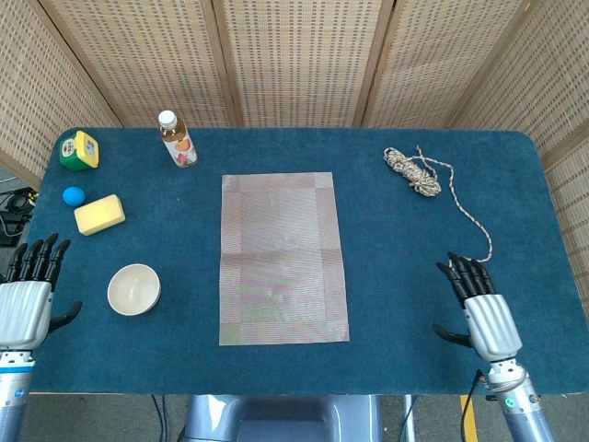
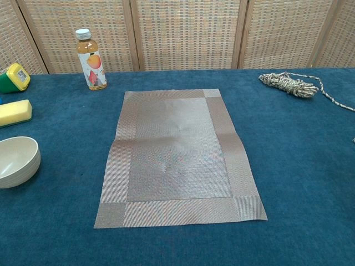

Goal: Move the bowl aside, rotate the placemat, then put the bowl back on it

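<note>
The bowl (image 1: 134, 289) sits on the table (image 1: 396, 230) just left of the placemat (image 1: 282, 258), whose long axis runs away from the robot. The empty left robot hand (image 1: 28, 299), fingers spread, lies nearer the bowl; the right robot hand (image 1: 480, 308), also spread, is far across the placemat.

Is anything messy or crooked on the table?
A little. The placemat isn't flat: it has ripples and its near-right corner curls. The rope trails a loose end across the cloth. The bowl sits upright beside the mat.

Far left: drink bottle (image 1: 178, 138), green-and-yellow tape measure (image 1: 79, 150), blue ball (image 1: 73, 195), yellow sponge (image 1: 99, 214). Far right: coiled rope (image 1: 413, 172) on blue table cover (image 1: 396, 258).
</note>
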Controlling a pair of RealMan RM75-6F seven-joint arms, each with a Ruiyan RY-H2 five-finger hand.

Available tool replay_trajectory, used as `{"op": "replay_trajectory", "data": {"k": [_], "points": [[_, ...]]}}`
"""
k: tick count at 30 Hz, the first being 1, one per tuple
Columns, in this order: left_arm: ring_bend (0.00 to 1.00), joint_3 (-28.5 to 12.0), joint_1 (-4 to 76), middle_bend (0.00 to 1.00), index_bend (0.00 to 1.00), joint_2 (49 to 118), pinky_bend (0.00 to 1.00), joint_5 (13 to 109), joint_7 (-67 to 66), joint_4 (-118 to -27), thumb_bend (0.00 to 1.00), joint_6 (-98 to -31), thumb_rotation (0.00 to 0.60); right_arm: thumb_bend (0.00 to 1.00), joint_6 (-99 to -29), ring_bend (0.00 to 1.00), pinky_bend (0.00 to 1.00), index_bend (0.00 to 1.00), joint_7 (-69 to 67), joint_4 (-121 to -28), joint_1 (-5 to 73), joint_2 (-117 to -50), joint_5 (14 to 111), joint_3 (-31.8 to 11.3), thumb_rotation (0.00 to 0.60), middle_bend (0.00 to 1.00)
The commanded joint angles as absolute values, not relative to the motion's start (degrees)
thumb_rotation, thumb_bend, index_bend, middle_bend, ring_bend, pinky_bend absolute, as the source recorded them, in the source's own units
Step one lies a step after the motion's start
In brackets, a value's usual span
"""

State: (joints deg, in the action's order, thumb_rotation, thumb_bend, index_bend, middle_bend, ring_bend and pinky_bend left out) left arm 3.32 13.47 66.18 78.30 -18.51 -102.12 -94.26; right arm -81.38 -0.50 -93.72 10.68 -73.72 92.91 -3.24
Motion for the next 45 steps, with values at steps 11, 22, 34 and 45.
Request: {"op": "replay_trajectory", "data": {"k": [11,22,34,45], "points": [[0.0,1.02,11.13,0.0,0.0,62.34,0.0,78.57,-14.1,-103.68,0.2,-92.32,0.6,0.08,-69.45,0.0,0.0,0.12,16.76,-97.82,18.55,-88.14,86.31,-5.47,0.6,0.0],[0.0,0.06,9.31,0.0,0.0,60.36,0.0,80.34,-12.66,-104.99,0.2,-92.09,0.6,0.06,-68.01,0.0,0.0,0.1,23.78,-97.39,19.02,-93.0,81.28,-3.85,0.6,0.0],[0.0,-0.82,8.27,0.0,0.0,59.77,0.0,81.16,-14.7,-105.04,0.22,-90.83,0.6,0.06,-67.11,0.0,0.0,0.09,24.75,-94.53,19.06,-96.3,79.35,-1.77,0.6,0.0],[0.0,-1.27,7.66,0.0,0.0,57.28,0.0,80.24,-13.44,-106.66,0.22,-88.49,0.6,0.07,-66.27,0.0,0.0,0.09,20.45,-92.76,19.56,-97.34,79.62,-1.43,0.6,0.0]]}}
